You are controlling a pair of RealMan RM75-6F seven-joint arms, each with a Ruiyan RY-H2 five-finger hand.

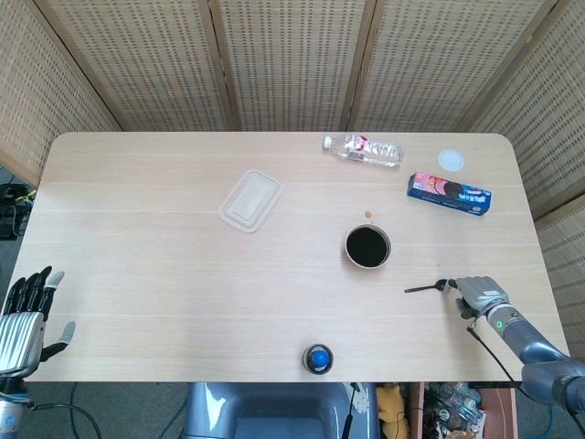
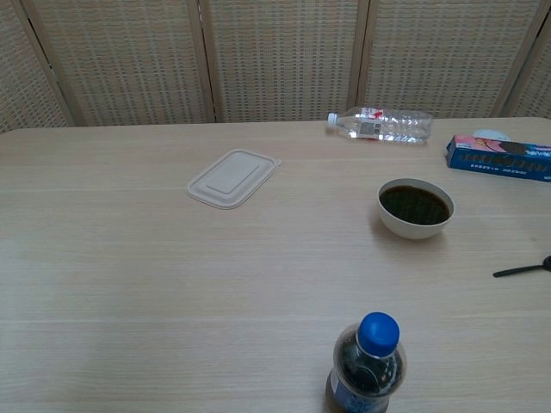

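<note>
Nearest, at the table [image 1: 137,274] front edge: dark soda bottle [image 2: 367,366] with a blue cap, upright, in front of the bowl [image 1: 367,246] and a bit to its left, well apart from it. Nothing touches the bottle.

Left hand [image 1: 23,320] hangs off the near-left corner, far left of the bowl, fingers spread, holding nothing.

Right hand [image 1: 480,294] is front-right of the bowl, fingers curled at one end of a thin black utensil [image 1: 422,289]. The utensil lies about level, free end pointing left toward the bowl and stopping short of it. Chest view shows only the utensil [image 2: 519,269] poking in at the right edge; the hand itself is out of that frame. The end at the fingers is the spoon end, not the handle.

Step in hand, as I read it: utensil ungripped on the table near the bowl, not yet in it. Reaching the dark liquid calls for lifting the tip over the rim and tilting it down; tipping the bowl is the risk.

Path from tip to bowl looks free. A small crumb [image 1: 368,215] sits just behind the bowl. Flat pale lid [image 1: 250,200] lies back-left of it, blue snack box [image 1: 449,193] back-right. Farther back are a water bottle [image 1: 364,150] on its side and a white disc [image 1: 451,160].
</note>
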